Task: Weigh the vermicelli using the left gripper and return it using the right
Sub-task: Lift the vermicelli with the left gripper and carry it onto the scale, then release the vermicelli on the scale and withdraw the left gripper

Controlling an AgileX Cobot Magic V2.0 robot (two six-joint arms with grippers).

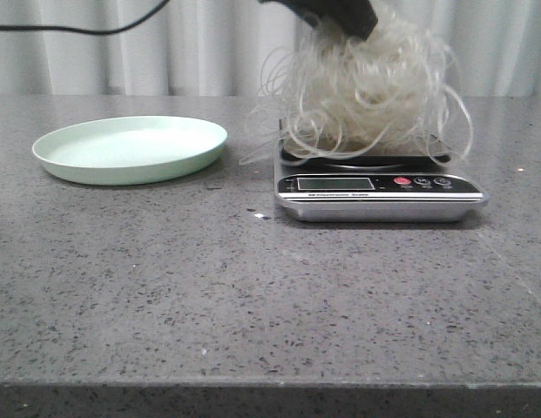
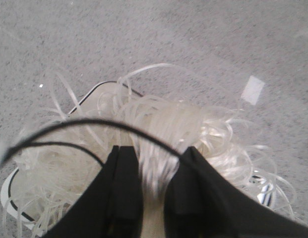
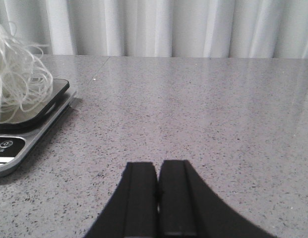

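Note:
The vermicelli (image 1: 375,96), a fluffy nest of translucent white strands, sits on or just above the black platform of the digital scale (image 1: 379,185); I cannot tell whether its weight rests there. My left gripper (image 1: 344,17) reaches into it from above. In the left wrist view the left gripper (image 2: 158,149) is shut on a bundle of the vermicelli (image 2: 158,119), with loose loops spreading over the scale (image 2: 89,96). My right gripper (image 3: 157,166) is shut and empty, low over the table beside the scale (image 3: 25,124), where part of the vermicelli (image 3: 15,79) shows.
An empty pale green plate (image 1: 131,148) lies on the speckled grey table (image 1: 253,296), left of the scale. A black cable (image 2: 69,126) crosses the left wrist view. White curtains hang behind the table's far edge.

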